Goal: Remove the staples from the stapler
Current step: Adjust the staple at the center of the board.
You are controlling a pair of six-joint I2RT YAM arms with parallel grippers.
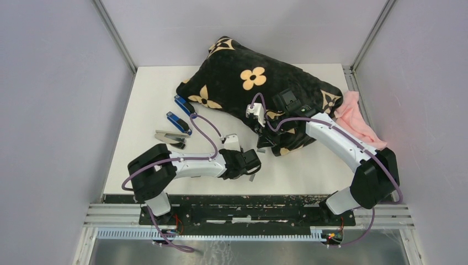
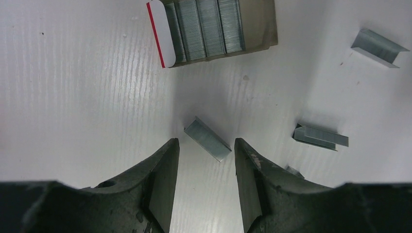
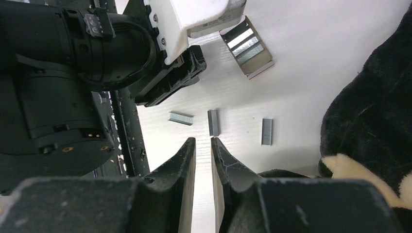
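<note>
While held low over the bench (image 2: 73,97), spread wide at the left hand (image 2: 206,143), with one block of the staples (image 2: 204,136) flat between the fingertips, touching neither. More strips scattered near, plus an open red-and-white box (image 2: 160,31). At the right hand (image 3: 203,145), nearly together with a narrow gap, clamped on nothing. On the bench's left part, just beside two blue staplers (image 1: 184,105): the stapler (image 1: 170,137), apart from both hands.

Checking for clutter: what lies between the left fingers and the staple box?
Left wrist view: one loose staple strip near the fingers; otherwise bare table.
</note>
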